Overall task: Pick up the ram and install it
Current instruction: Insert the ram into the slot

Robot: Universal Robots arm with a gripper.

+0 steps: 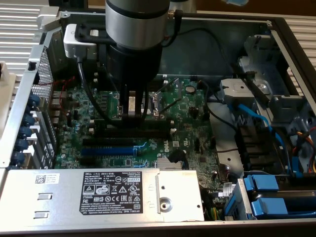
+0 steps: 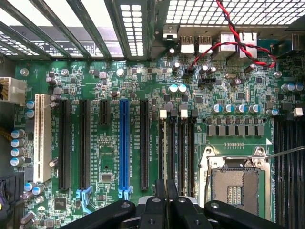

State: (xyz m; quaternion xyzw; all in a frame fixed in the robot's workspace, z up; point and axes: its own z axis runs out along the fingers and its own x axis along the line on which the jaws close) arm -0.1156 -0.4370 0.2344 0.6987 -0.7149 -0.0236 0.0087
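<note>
My gripper [image 2: 165, 191] is shut, its two fingertips pinched on a thin strip seen edge-on, which I take for the ram [image 2: 164, 152]. The ram runs along one of the black memory slots [image 2: 184, 148] beside the processor socket [image 2: 237, 183]; whether it is seated in that slot I cannot tell. In the exterior view the gripper [image 1: 133, 116] reaches straight down onto the green motherboard [image 1: 192, 128], just above the long black slots [image 1: 153, 129], and the arm hides only the middle of the ram there.
A blue expansion slot [image 2: 124, 143] and black ones lie beside the memory slots. More black slots [image 2: 288, 162] sit past the socket. A red and black twisted wire [image 2: 238, 43] crosses the board. The metal power-supply box [image 1: 98, 192] and blue drive latches [image 1: 266, 195] border the case.
</note>
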